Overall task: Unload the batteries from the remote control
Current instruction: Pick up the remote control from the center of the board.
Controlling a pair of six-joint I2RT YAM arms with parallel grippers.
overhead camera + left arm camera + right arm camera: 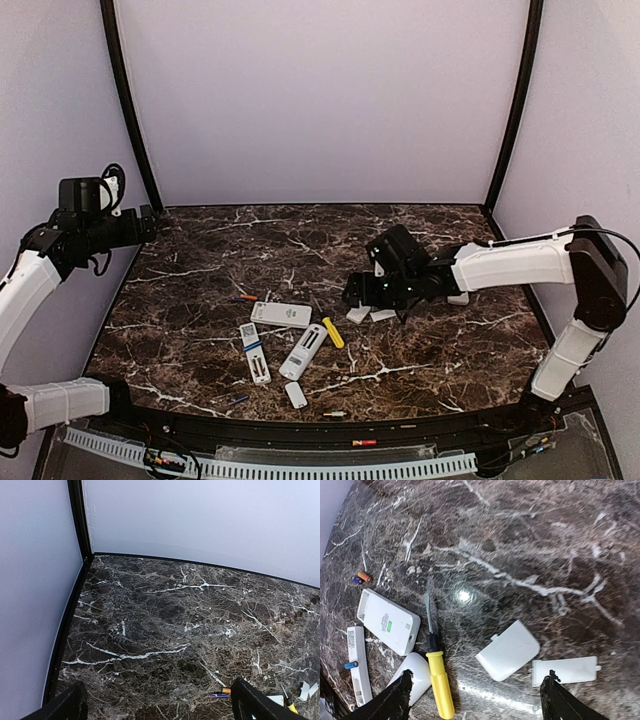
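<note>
- Left gripper [157,702]: jaws standing wide apart, gripping nothing, hovering over the dark marble table [165,620] at its far left.
- Right gripper [477,687]: jaws spread wide, empty, hanging above a rounded white plastic cover [509,650].
- Small orange and blue cylindrical batteries [361,577]: lying loose beside a broad white remote [387,621].
- Blue battery [351,665]: sitting in a narrow white remote [362,685].

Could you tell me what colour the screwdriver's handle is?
The handle is yellow, clearest in the right wrist view.
</note>
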